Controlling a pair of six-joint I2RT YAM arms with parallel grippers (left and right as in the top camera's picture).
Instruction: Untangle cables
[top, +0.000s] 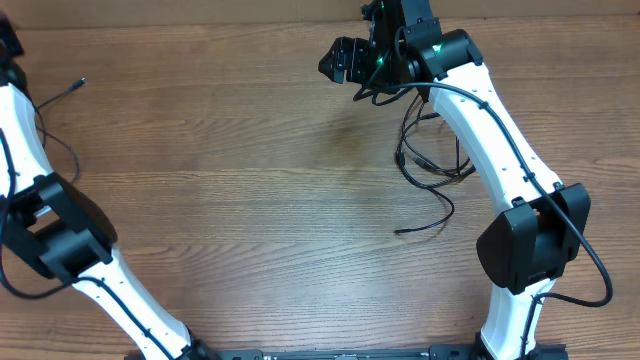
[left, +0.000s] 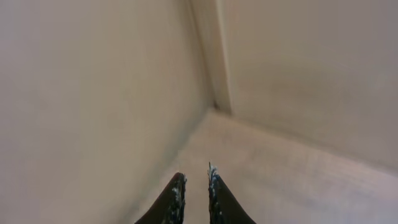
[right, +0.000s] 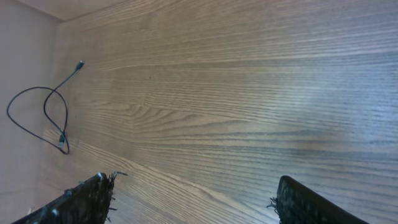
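A tangle of thin black cables (top: 432, 160) lies on the wooden table under my right arm, with one loose end (top: 400, 231) trailing toward the front. One separate thin cable (top: 68, 90) lies at the far left. It also shows in the right wrist view (right: 62, 143) as a loose loop with small plugs. My right gripper (top: 342, 62) is open and empty above bare wood (right: 193, 180), left of the tangle. My left gripper (left: 194, 177) faces a wall corner. Its fingers are nearly together, with nothing seen between them.
The beige wall (top: 200, 10) runs along the table's back edge and meets a side wall (left: 93, 93) at the left. My left arm (top: 60, 230) stands at the front left. My right arm (top: 500, 150) crosses over the tangle.
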